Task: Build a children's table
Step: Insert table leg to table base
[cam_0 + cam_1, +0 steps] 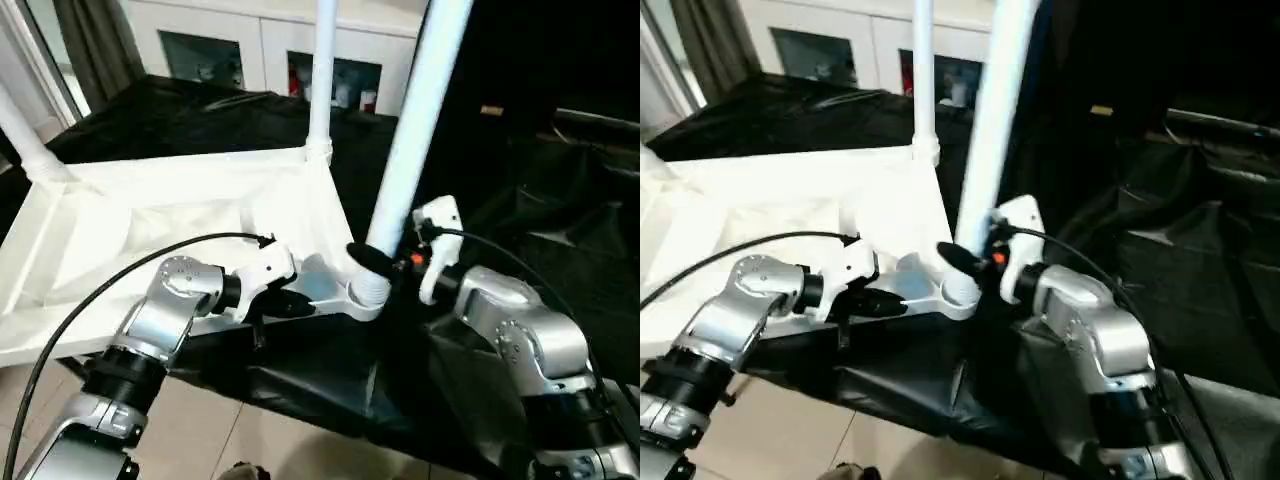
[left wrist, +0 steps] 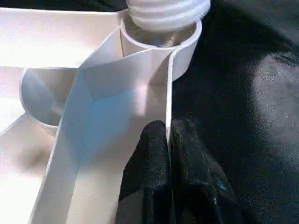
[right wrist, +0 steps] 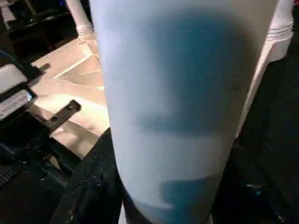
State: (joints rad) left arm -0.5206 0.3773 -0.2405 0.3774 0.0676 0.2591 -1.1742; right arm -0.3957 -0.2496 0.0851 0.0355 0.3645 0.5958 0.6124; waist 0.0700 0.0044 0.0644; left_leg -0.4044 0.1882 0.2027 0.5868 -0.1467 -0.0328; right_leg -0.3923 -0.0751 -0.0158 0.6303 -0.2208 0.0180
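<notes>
Leg (image 1: 415, 120) no. three is what the next move hangs on: we've got our right hand (image 1: 385, 262) wrapped around its lower end, fingers (image 1: 368, 256) half-spread to the tube's width, and the leg rises up and a bit to the right from just above the near-right corner socket (image 1: 362, 298) of the upturned table top (image 1: 150, 240). Its long axis isn't square to the top yet; it leans vs. the far-right leg (image 1: 322, 75), which stands straight in its socket. In the left wrist view the threaded end (image 2: 167, 10) sits just above the mouth of the socket w/ several threads bare, so we judge it's not started yet. Our left hand (image 2: 168, 140) is pinched shut on the thin near rim wall (image 2: 169, 98) of the top, just beside that same socket, steadying it on the black-draped desk (image 1: 560, 260). A third leg (image 1: 25, 135) stands at the far-left corner. So the right arm is the one on the leg; the left only braces. Next, as we judge, we need to bring the axis upright over the socket, then twist. Risk: cross-threading if we turn it while tilted.
</notes>
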